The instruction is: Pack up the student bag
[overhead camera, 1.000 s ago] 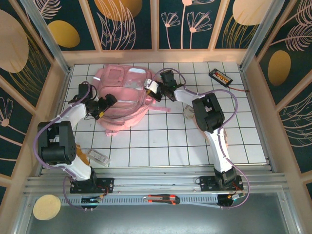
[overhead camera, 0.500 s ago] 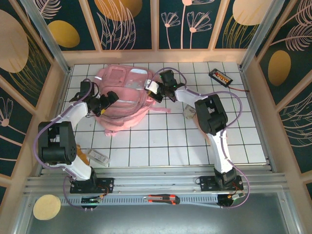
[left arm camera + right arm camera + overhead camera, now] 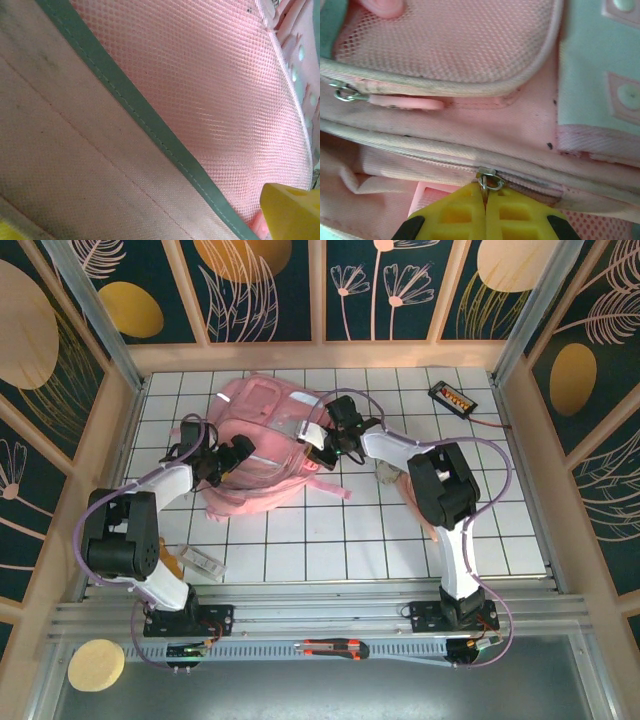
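Observation:
The student bag (image 3: pixel 262 445), a large pink backpack, lies at the back left of the tiled table. My left gripper (image 3: pixel 232 455) stands open at the bag's left side. In the left wrist view, pink mesh and a green trim strip (image 3: pixel 150 125) lie close between the wide-apart yellow fingertips (image 3: pixel 292 212). My right gripper (image 3: pixel 322 438) is at the bag's right edge. Its yellow fingers (image 3: pixel 520 215) are shut on the metal zipper pull (image 3: pixel 490 180) of the bag's zipper. A second zipper pull with a pink tab (image 3: pixel 405 102) lies higher up on the left.
A black device with orange lights (image 3: pixel 451 397) sits at the back right. A small grey item (image 3: pixel 385 472) lies by the right arm. A clear packet (image 3: pixel 200 560) lies front left. A box cutter (image 3: pixel 335 648) rests on the front rail. Wooden walls ring the table.
The left gripper and the bag have shifted a little to the right, and the right gripper toward the front. The left gripper has pushed further onto the bag's left side. The right gripper stays shut on the zipper pull.

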{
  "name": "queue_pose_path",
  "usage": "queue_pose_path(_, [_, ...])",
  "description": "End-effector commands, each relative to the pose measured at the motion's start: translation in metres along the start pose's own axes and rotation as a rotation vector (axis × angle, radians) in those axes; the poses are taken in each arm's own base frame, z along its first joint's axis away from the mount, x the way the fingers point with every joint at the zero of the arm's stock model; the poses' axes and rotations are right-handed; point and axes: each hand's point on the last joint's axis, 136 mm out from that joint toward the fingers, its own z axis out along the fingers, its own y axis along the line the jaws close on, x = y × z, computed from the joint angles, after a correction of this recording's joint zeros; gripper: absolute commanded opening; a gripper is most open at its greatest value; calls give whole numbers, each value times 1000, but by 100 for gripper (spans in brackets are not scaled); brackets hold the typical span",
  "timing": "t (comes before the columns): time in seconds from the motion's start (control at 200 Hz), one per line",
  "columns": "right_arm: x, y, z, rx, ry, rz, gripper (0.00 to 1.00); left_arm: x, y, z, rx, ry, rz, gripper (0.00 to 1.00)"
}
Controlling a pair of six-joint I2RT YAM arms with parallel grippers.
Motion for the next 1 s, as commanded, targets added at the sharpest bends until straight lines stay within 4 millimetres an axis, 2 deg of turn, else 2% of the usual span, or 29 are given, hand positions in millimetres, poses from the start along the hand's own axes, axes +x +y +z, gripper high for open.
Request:
queue_pose_path(0.0, [-24, 62, -6, -170, -41, 19, 0, 15, -11, 0, 63, 18, -51, 99])
queue_pose_path(0.16, [-33, 86, -13, -202, -48, -5, 0, 17, -17, -2, 93, 5, -68, 99])
queue_pose_path(0.24, [-37, 90, -16, -218, -59, 29, 0, 17, -27, -3, 96, 9, -22, 99])
queue_pose_path(0.315, [-38, 84, -20, -208, -67, 53, 0, 14, -40, -8, 53, 6, 111, 99])
queue_pose_path(0.35, [-41, 80, -25, -196, -78, 62, 0, 9, -47, -14, 26, -9, 199, 99])
queue_pose_path(0.375, [-45, 76, -30, -185, -93, 67, 0, 10, -44, -18, -15, -13, 259, 99])
queue_pose_path(0.385, [-46, 74, -32, -182, -100, 70, 0, 5, -51, -22, -17, -27, 283, 99])
queue_pose_path(0.495, [-65, 59, -59, -147, -186, 87, 0, -10, -52, -49, -112, -97, 492, 99])
queue_pose_path(0.57, [-73, 53, -73, -136, -228, 88, 0, -14, -61, -68, -88, -160, 646, 99])
queue_pose_path(0.601, [-75, 51, -78, -131, -237, 88, 0, -16, -72, -79, -56, -203, 721, 99])
queue_pose_path(0.621, [-76, 50, -80, -128, -244, 86, 0, -9, -69, -80, -49, -203, 762, 99])
queue_pose_path(0.676, [-78, 47, -85, -125, -254, 84, 0, 1, -81, -91, 29, -233, 910, 99])
queue_pose_path(0.746, [-80, 46, -91, -122, -268, 84, 0, 3, -80, -97, 12, -256, 1039, 99])
queue_pose_path(0.791, [-82, 46, -93, -124, -275, 79, 0, 6, -77, -97, -6, -238, 1127, 98])
queue_pose_path(0.926, [-86, 49, -99, -135, -294, 64, 0, 35, -71, -88, -10, -172, 1477, 96])
queue_pose_path(0.991, [-88, 50, -102, -133, -298, 57, 0, 37, -70, -86, -19, -172, 1569, 95])
